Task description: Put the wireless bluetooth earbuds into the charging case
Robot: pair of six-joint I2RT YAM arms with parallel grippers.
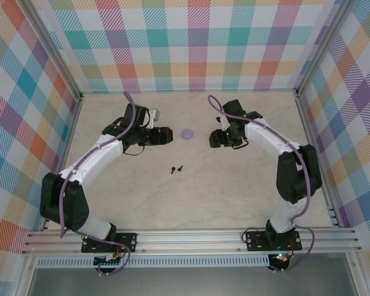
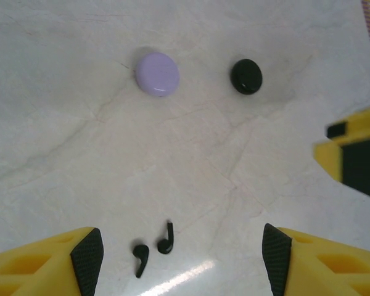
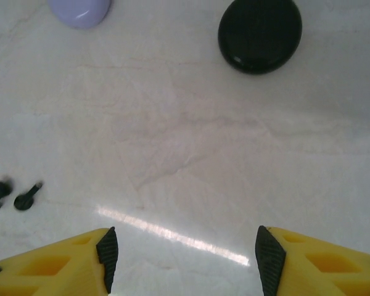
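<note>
Two tiny black stemmed earbuds (image 1: 176, 168) lie side by side on the pale table. In the left wrist view these earbuds (image 2: 166, 240) rest between my open left gripper (image 2: 182, 259) fingers, nearer the left one. A closed round lavender charging case (image 1: 187, 132) sits between both grippers, and a closed round black case (image 2: 246, 76) lies to its right. My left gripper (image 1: 168, 135) hovers left of the lavender case. My right gripper (image 1: 213, 139) is open and empty; from its wrist I see the black case (image 3: 259, 34), the lavender case (image 3: 80, 9) and the earbuds (image 3: 28, 196) far left. No lavender earbuds are visible.
The marble-patterned table (image 1: 234, 191) is boxed in by plaid walls (image 1: 185, 43) on three sides. An aluminium rail (image 1: 191, 237) runs along the near edge by the arm bases. The right gripper's yellow finger (image 2: 354, 154) shows at the right edge of the left wrist view.
</note>
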